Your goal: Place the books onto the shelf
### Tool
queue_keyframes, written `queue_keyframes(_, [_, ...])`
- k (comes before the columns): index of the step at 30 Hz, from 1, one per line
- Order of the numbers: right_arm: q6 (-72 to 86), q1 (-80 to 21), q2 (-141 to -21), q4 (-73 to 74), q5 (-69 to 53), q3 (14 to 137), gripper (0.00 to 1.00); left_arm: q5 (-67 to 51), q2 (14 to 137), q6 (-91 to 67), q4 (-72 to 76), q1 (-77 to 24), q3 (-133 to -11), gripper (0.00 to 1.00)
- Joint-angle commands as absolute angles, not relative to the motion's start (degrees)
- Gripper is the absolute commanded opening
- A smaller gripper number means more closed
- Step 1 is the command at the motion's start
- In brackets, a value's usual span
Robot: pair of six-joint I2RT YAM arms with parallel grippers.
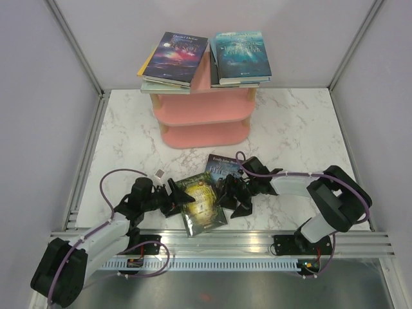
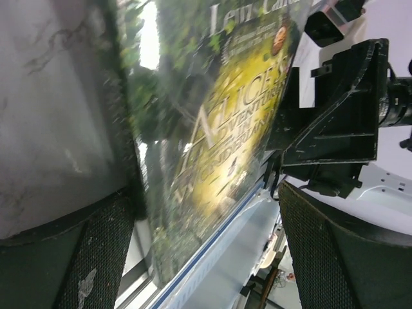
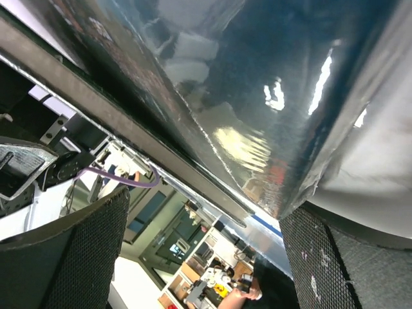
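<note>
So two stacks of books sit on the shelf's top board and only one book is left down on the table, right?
Not quite: two books are left on the table, the green-gold book and the dark blue book, as the top external view shows. The purple-topped stack and the teal-topped stack do sit on the top board of the shelf.

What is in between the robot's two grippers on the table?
A green and gold book lies between the left gripper and the right gripper. The top view shows it best.
</note>
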State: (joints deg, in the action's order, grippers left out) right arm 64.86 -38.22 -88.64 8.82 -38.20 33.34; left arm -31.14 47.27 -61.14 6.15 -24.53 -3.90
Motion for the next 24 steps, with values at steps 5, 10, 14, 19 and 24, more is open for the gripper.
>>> queue_keyframes(5, [64.95, -41.39, -93.95, 3.08, -30.94, 30.93, 0.96, -35.41, 48.17, -69.68, 26.97, -24.79, -0.35, 0.85])
queue_keyframes(10, [65.13, -41.84, -94.13, 2.46, -30.85, 31.03, 0.96, -37.26, 44.31, -71.54, 27.95, -24.87, -1.58, 0.56])
queue_keyframes(14, [65.39, -41.92, -93.08, 2.46, -30.85, 30.94, 0.95, -36.92, 39.21, -73.56, 25.59, -24.87, -2.37, 0.25])
queue_keyframes(19, [66.18, -41.92, -91.06, 2.46, -31.38, 31.2, 0.96, -36.47, 34.02, -72.78, 19.61, -24.87, -4.83, 0.02])
queue_keyframes(24, [63.91, -39.65, -82.9, 9.54, -30.95, 34.79, 0.98, -33.41, 31.99, -65.14, 2.76, -24.7, -14.04, 0.02])
